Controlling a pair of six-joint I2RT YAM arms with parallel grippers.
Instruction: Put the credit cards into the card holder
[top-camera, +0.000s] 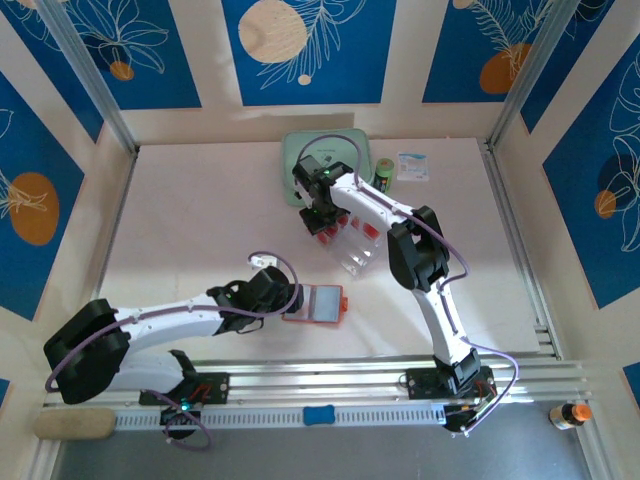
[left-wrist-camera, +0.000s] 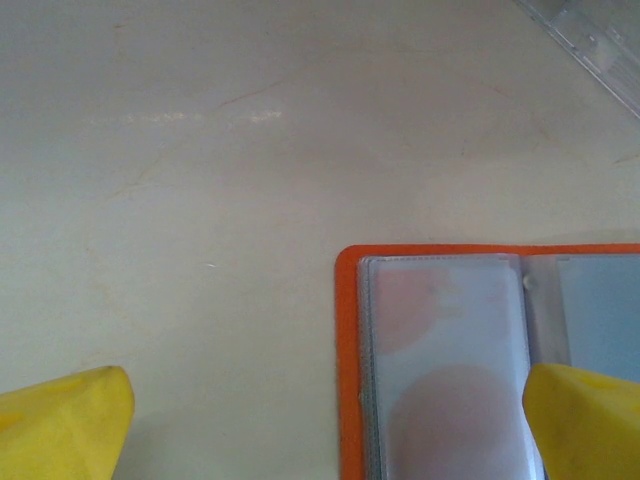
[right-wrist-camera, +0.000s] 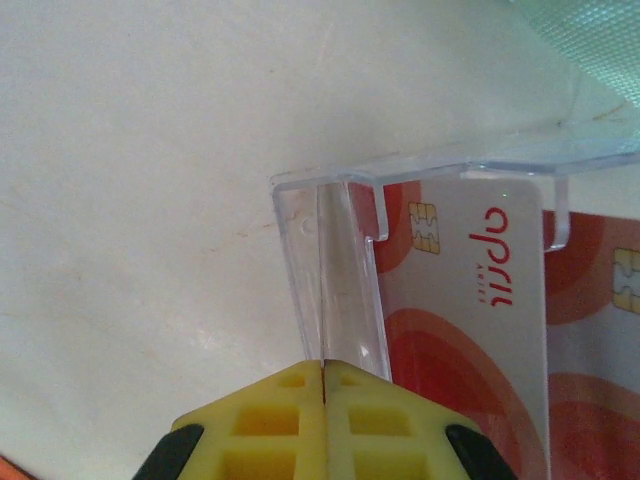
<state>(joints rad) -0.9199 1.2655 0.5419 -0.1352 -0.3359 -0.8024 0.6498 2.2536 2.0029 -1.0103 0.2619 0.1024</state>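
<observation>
- Now, your right tool (right-wrist-camera: 323, 405) has its yellow fingers pressed together, with no gap at the seam. It sits at a corner of the clear tray (right-wrist-camera: 330, 190). The tray's upright wall runs straight down to that seam. You cannot tell from the wrist view whether the wall, a card edge or nothing is nipped.
- Likely reason for the pose: the credit cards (right-wrist-camera: 465, 300) sit in the tray's slots behind clear tabs. The tool has to come in at the tray's end to reach a thin edge.
- Your left tool (left-wrist-camera: 325, 420) is spread wide and holds nothing. It hovers low over the counter (left-wrist-camera: 200, 150), with one fingertip above the card holder (left-wrist-camera: 347, 350).
- The card holder lies open and flat on the counter by the left arm, close to the tray, sleeves facing up. My judgement: it is opened out so a card can slide into a sleeve, and the left tool is posted there to steady it.
- Counts:
  - Card holder: one.
  - Clear tray: one.
  - Cards: two side by side in the right wrist view. The top view shows further red patches in the tray, too small to count.
- Pink rounds show through one sleeve. This may be a card already inside; you cannot tell.
- One mint-green case (top-camera: 300, 145) lies just behind the tray and has no part in the task.
</observation>
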